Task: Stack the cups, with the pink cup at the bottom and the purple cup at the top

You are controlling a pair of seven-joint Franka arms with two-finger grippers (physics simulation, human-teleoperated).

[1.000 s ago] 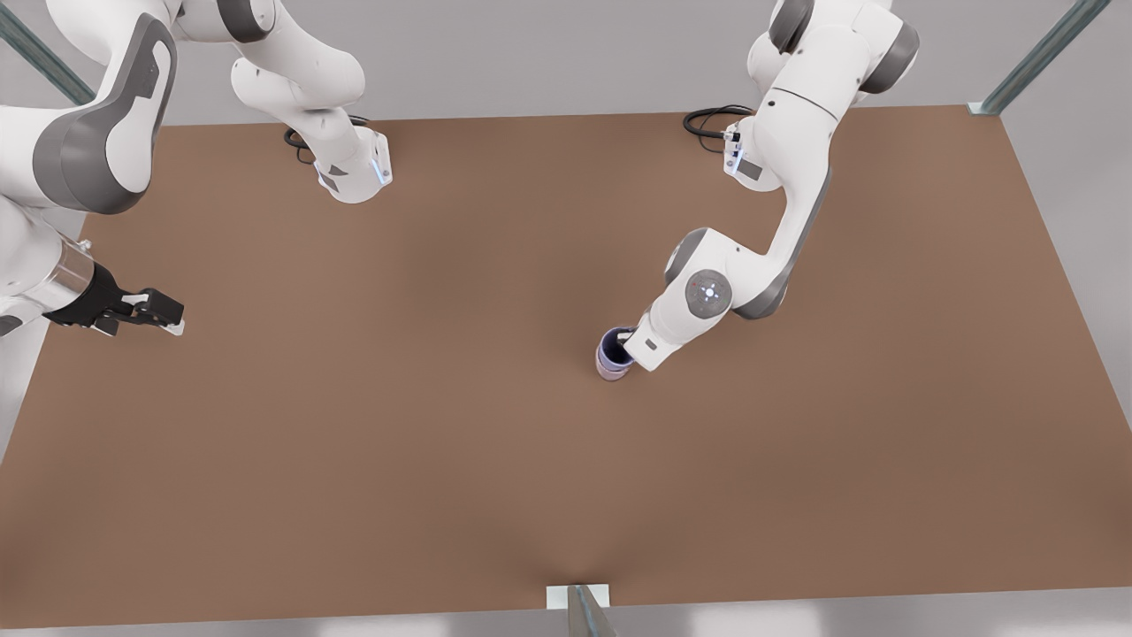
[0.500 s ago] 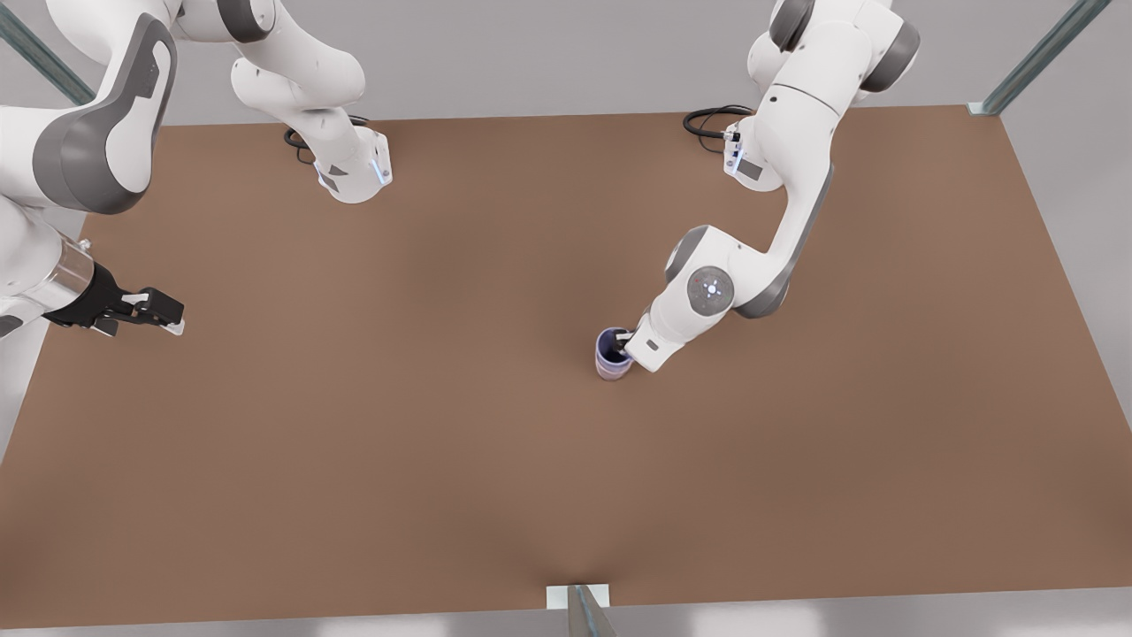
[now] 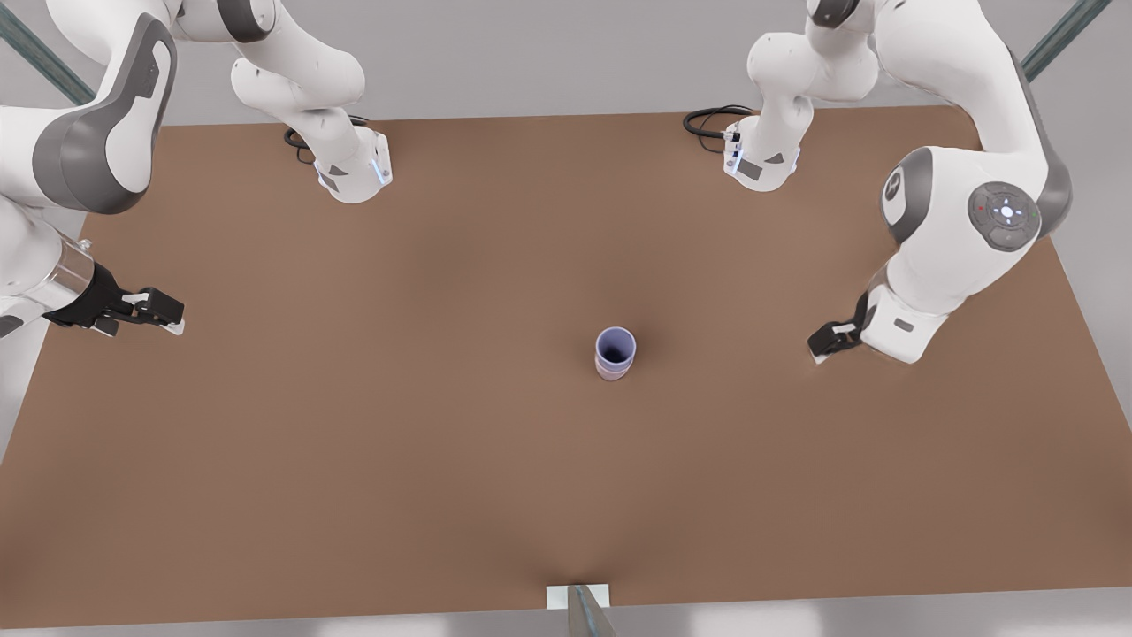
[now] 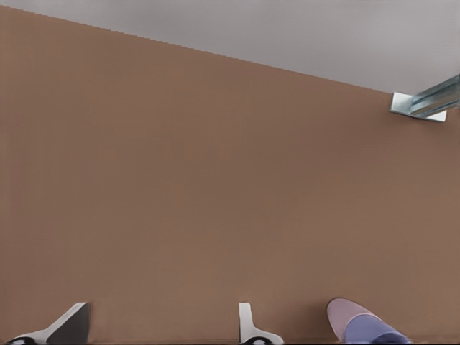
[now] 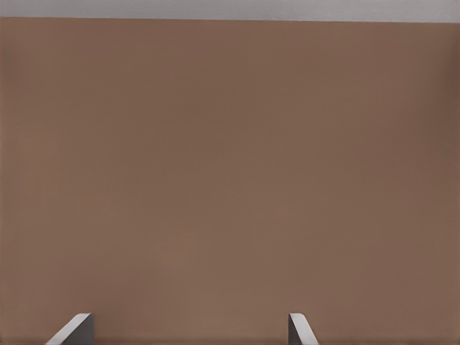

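Left gripper point(image 3: 821, 341) has let go and backed off: stack is built!
Purple cup point(image 3: 615, 347) now sits nested in the pink cup point(image 3: 612, 372), standing free, well clear of the left gripper's tips and off to their side. Its fingers point(image 4: 248, 329) are spread, holding and touching nothing. Right gripper point(image 3: 164, 311) waits far from the cups, also spread and empty. Task looks finished.
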